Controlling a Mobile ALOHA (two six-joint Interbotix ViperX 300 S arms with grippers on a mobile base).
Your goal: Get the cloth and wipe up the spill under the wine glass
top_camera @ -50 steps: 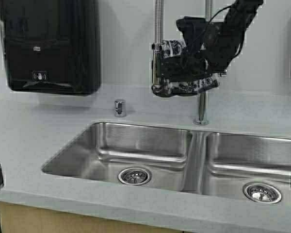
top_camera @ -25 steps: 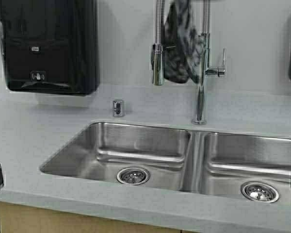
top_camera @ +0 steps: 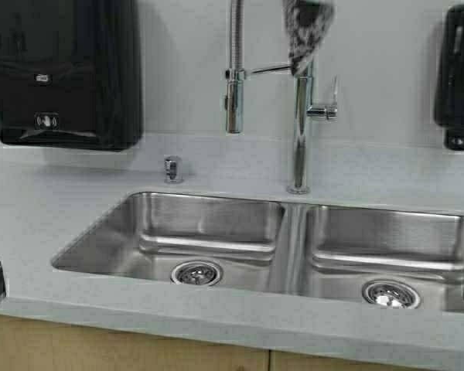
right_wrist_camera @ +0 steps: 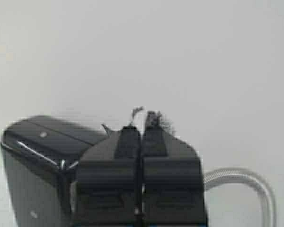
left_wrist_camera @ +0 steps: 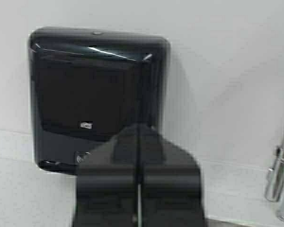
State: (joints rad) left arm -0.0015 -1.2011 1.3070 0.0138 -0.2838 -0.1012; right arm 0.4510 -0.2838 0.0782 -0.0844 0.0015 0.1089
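Observation:
The cloth (top_camera: 306,29), white-grey with a dark pattern, hangs down from the top edge of the high view, just in front of the tall faucet (top_camera: 299,131). My right gripper (right_wrist_camera: 141,128) is shut on it; frayed bits of cloth (right_wrist_camera: 155,118) stick out past its fingertips in the right wrist view. The gripper itself is above the high view's frame. My left gripper (left_wrist_camera: 138,130) is shut with nothing in it and faces the black paper towel dispenser (left_wrist_camera: 94,90). The wine glass and the spill are out of view.
A steel double sink (top_camera: 209,220) is set in the grey counter (top_camera: 46,209) below. The paper towel dispenser (top_camera: 62,73) hangs on the wall at left, a black soap dispenser (top_camera: 458,73) at right. A spray hose (top_camera: 233,77) and a small steel knob (top_camera: 171,168) stand behind the basins.
The right arm has risen out of the high view, lifting the cloth upward. The whole scene has shifted left, so the robot has moved to the right.

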